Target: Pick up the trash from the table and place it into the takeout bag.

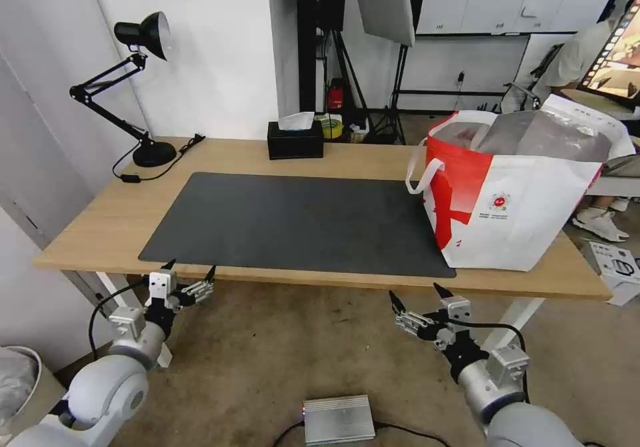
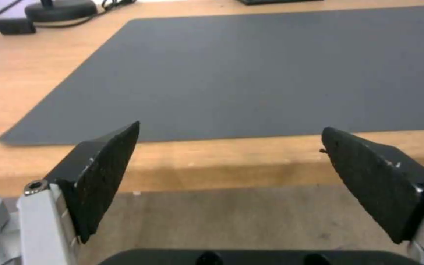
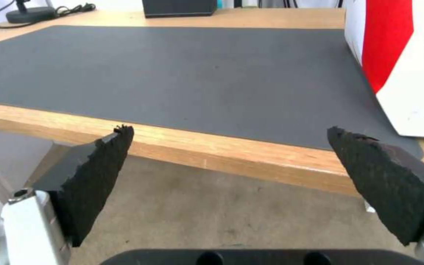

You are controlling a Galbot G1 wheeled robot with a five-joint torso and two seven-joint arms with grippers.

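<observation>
While the bench (image 1: 93, 220) carries a dark mat (image 1: 293, 220) with no trash visible on it, the takeout bag (image 1: 527, 200) stands at the right end, overlapping the mat's corner, nearer the right arm. Its foil-lined mouth is open; its contents cannot be made out. Both the left tool (image 1: 190, 270) and right tool (image 1: 419, 294) point nearly level at the front edge, fingers apart, holding nothing.

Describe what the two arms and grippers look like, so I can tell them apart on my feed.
Both match: rounded silver-grey arm shells, black wrist joints, black cables looping along the forearms. The left gripper and right gripper have silver metal bodies and two black, wedge-shaped, textured fingers. The right one's fingertips look frayed.
</observation>
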